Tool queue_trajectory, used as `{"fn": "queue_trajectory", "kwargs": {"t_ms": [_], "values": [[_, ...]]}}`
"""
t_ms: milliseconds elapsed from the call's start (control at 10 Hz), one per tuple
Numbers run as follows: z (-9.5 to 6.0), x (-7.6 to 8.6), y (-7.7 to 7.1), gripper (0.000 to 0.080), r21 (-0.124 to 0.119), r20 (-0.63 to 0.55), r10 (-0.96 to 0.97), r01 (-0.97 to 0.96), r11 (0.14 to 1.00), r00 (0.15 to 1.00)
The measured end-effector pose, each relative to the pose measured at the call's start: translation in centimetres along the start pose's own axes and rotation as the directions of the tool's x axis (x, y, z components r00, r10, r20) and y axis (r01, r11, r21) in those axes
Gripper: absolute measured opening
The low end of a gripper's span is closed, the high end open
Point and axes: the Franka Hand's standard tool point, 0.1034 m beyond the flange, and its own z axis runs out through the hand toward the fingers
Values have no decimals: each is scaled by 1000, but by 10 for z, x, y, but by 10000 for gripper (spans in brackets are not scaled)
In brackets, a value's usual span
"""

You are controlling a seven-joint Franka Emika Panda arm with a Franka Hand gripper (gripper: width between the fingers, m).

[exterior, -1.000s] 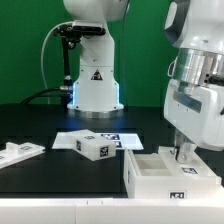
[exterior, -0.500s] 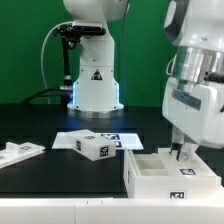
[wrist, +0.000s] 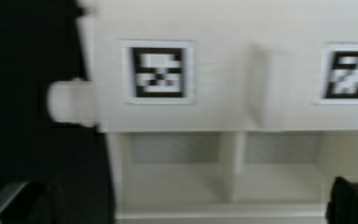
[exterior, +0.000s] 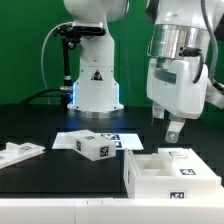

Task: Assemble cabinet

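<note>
The cabinet's compartmented white box (exterior: pixel 165 178) stands at the front of the exterior view's right, with a tag on its front face. My gripper (exterior: pixel 168 130) hangs a little above its back edge, open and empty. In the wrist view the box (wrist: pixel 229 120) fills the frame, showing two tags, a round peg on its side and its compartments. My gripper (wrist: pixel 179 205) has dark fingertips (wrist: pixel 2 200) set wide apart, with nothing between them. A small tagged block (exterior: pixel 98 147) lies mid-table. A flat white panel (exterior: pixel 20 152) lies at the exterior view's left.
The marker board (exterior: pixel 118 137) lies flat under and behind the small block. The white robot base (exterior: pixel 95 80) with a triangle mark stands at the back, with cables on its left. The black table (exterior: pixel 60 170) ends in a pale front edge.
My gripper has risen off the top of the box and shifted towards the exterior view's left. The box and other parts have not moved.
</note>
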Motion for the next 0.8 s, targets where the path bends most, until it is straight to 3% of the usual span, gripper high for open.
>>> {"fn": "queue_trajectory", "kwargs": {"t_ms": [400,500,700,800], "values": [[1,4,1,798,7,0,-1,1,1000,1000],[1,25,4,797,40,-8,-2,3,999,1000],[2,72,20,797,63,-20,-31,32,997,999],[4,79,22,797,69,-27,-28,30,997,999]]}}
